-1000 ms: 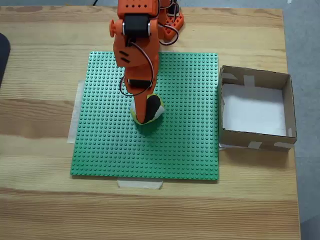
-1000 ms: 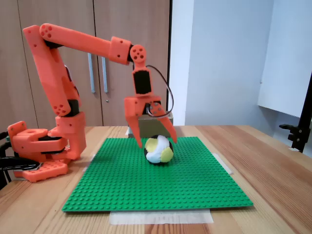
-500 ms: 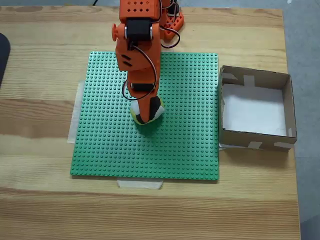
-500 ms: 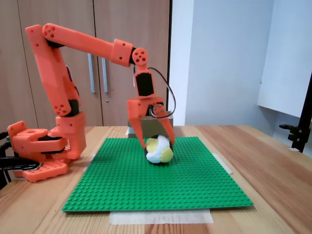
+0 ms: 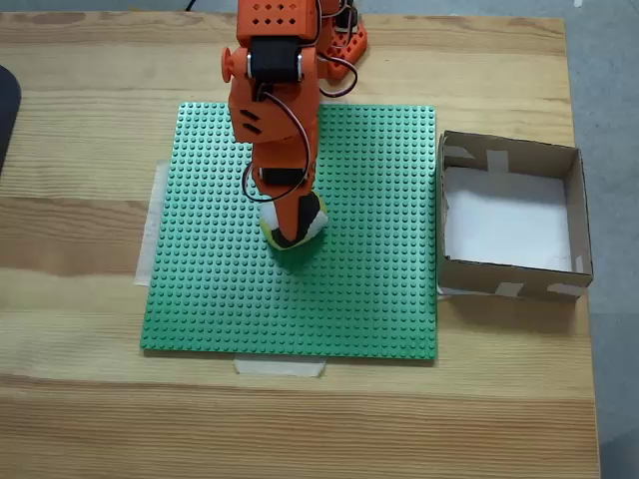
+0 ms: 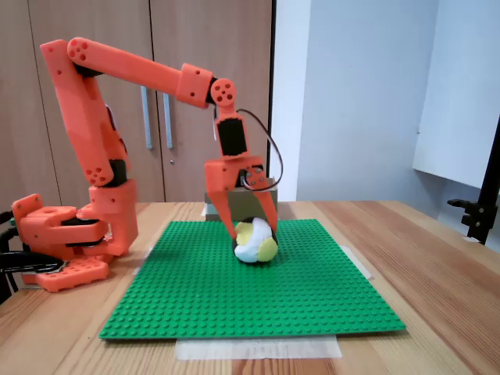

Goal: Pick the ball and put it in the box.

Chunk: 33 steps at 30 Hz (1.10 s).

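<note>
Claw [image 6: 252, 229] lowered over the ball [image 6: 255, 241], its two orange fingers [image 6: 224, 209] closing in on either side but not yet gripping it, as seen from the side fixed view. Ball resting on the green studded baseplate [image 6: 258, 293], near its middle, white and yellow patches facing the side camera. From the top-down fixed view, claw [image 5: 291, 222] covering most of the ball [image 5: 314, 226], only a white, black and yellow rim peeking out beside the finger. Orange arm [image 5: 274, 90] reaching in from the far edge of the tabletop [image 5: 80, 399], base [image 6: 66, 242] parked beyond the baseplate's far edge. Baseplate [image 5: 359, 289] taped down on the wooden tabletop, strips of pale tape showing at its near and left edges. Box [image 5: 573, 215] standing just beside the baseplate's right edge, at the right edge of the tabletop, white floor bare, well apart from the ball.
</note>
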Each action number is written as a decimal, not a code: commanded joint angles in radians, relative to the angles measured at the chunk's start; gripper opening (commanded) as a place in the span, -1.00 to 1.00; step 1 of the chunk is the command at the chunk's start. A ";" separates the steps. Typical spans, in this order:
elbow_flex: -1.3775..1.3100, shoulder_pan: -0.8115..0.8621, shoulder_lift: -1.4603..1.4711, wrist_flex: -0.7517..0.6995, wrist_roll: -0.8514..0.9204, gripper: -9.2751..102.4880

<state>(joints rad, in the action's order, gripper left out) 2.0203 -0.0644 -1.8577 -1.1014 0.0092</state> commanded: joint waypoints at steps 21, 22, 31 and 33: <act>0.011 0.029 -0.014 0.063 0.009 -0.82; 0.009 0.031 -0.014 0.066 0.006 -0.85; 0.002 0.031 -0.014 0.071 -0.008 -0.85; -0.008 0.028 -0.014 0.071 -0.009 -0.85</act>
<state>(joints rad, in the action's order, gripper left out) 2.0371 -0.0399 -1.8577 -1.0370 0.0107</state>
